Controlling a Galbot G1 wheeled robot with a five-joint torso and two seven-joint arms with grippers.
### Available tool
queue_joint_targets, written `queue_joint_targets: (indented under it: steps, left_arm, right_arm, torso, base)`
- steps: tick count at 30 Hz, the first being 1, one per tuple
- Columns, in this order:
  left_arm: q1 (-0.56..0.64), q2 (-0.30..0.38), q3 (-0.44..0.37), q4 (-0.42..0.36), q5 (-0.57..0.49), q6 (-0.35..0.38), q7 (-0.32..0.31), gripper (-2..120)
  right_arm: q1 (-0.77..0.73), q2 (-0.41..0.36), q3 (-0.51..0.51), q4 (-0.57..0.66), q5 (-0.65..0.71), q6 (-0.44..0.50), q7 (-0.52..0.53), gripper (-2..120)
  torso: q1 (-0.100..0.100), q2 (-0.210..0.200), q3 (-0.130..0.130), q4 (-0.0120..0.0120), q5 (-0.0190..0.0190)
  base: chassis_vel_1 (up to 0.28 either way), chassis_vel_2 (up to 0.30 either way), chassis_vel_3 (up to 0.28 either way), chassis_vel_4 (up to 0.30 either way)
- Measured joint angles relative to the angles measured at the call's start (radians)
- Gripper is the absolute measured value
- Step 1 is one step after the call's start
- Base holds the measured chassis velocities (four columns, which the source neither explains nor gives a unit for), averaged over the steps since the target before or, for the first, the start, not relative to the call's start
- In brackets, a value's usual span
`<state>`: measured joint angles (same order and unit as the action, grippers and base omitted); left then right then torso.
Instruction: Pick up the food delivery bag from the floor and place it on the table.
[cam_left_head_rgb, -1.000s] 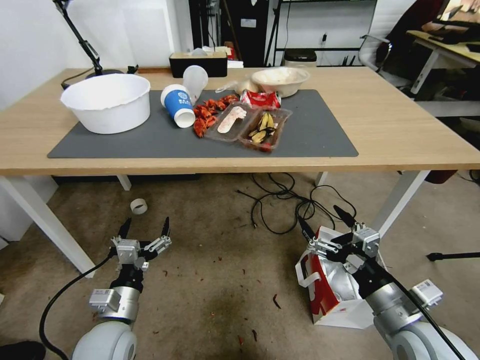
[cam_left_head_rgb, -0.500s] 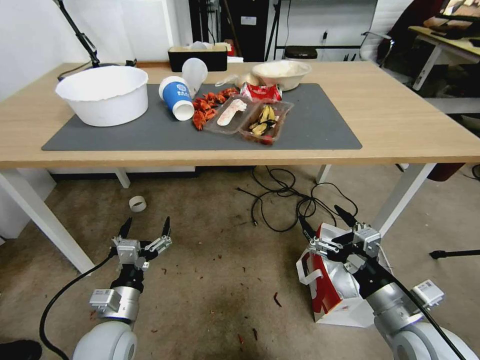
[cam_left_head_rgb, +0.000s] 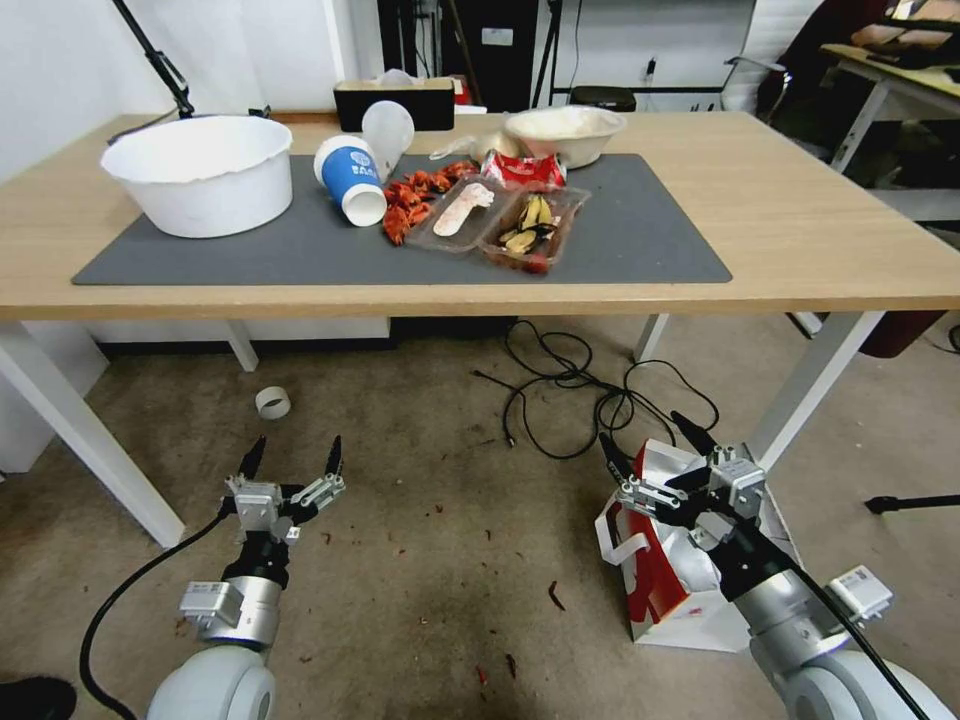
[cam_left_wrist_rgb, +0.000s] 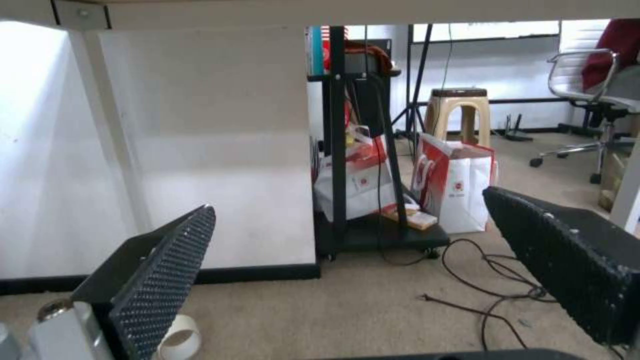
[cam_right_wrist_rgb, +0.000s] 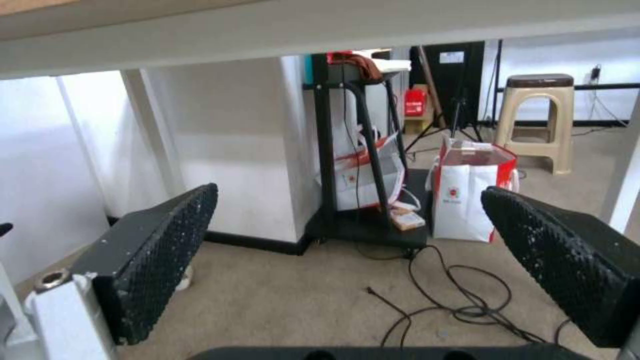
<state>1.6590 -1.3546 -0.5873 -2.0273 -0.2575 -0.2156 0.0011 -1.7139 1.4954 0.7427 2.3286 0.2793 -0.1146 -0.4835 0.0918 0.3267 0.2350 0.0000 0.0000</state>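
Head view: the table (cam_left_head_rgb: 820, 250) spans the upper half, a light-wood top on white legs with a dark grey mat (cam_left_head_rgb: 640, 240) on it. Left to right on that mat sit a large white bowl (cam_left_head_rgb: 195, 175), a tipped blue paper cup (cam_left_head_rgb: 350, 180), a heap of red shells (cam_left_head_rgb: 410, 200), a clear plastic tray (cam_left_head_rgb: 505, 225) with scraps, and, at the mat's far edge, a second white bowl (cam_left_head_rgb: 565, 133). Below the table's near edge lies the floor (cam_left_head_rgb: 440, 560), stained and flecked with red crumbs, with a small white ring (cam_left_head_rgb: 272, 402) near the table's left leg and a tangle of black cables (cam_left_head_rgb: 580, 400) under its middle. The left gripper (cam_left_head_rgb: 292, 458) hangs low over the floor, in front of the table and left of its middle, its fingers spread apart and holding nothing; in the left wrist view its two black ribbed pads (cam_left_wrist_rgb: 163, 280) stand wide with bare carpet between them. The food delivery bag (cam_left_head_rgb: 655, 580) stands upright on the floor, in front of the table's right leg, red and white with silver lining showing at its open mouth and a white strap handle on its left side. The right gripper (cam_left_head_rgb: 650, 445) sits over the bag's open top, its fingers spread and closed on nothing; whether a fingertip touches the bag's rim cannot be told.
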Motion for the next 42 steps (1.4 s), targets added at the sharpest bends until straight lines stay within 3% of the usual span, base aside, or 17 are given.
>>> queue_joint_targets:
  steps: [42]
  left_arm:
    - [0.005, -0.004, 0.005, 0.01, 0.0, -0.016, 0.005, 100]
  right_arm:
    - [-0.001, 0.0, -0.002, -0.005, -0.01, 0.005, 0.002, 100]
  torso:
    - [-0.041, -0.163, -0.121, 0.0, 0.0]
  base:
    - [0.0, 0.0, 0.0, 0.0]
